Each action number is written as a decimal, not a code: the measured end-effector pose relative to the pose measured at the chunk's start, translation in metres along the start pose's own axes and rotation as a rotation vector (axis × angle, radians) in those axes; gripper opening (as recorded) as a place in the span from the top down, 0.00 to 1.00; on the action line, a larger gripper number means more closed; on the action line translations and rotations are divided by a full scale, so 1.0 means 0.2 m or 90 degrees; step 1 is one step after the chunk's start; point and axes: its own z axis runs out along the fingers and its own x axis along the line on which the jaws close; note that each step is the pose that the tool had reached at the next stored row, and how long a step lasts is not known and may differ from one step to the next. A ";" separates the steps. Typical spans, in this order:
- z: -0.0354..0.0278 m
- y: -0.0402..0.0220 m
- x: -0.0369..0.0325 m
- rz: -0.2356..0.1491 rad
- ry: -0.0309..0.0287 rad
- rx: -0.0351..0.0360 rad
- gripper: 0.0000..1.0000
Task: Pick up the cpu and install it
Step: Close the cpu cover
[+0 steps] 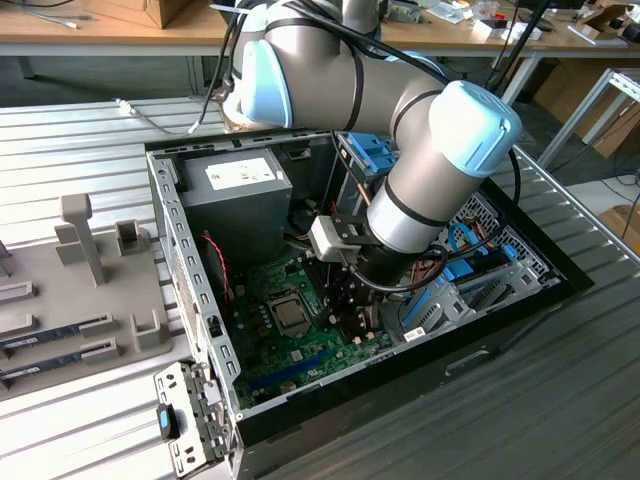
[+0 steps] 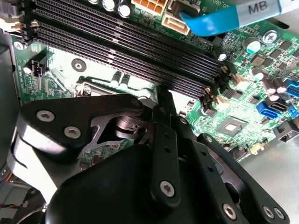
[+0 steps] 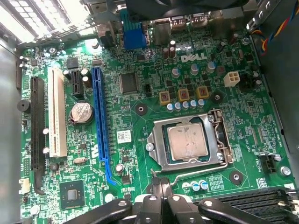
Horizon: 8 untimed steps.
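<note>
The claw [image 3: 161,186] hangs inside the open case [image 1: 200,300], low over the motherboard [image 3: 135,121], its fingers [image 3: 158,196] pressed together on nothing. The cpu [image 3: 188,141] sits in its socket [image 3: 156,144] just beyond the fingertips, apart from them. Memory slots [image 2: 126,51] run beside the claw.
</note>
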 end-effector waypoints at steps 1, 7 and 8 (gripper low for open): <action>0.000 0.000 0.000 0.000 0.0000 0.0000 0.89; -0.013 0.003 0.000 0.000 0.0001 0.0000 0.89; -0.015 0.003 -0.001 0.000 0.0001 0.0000 0.89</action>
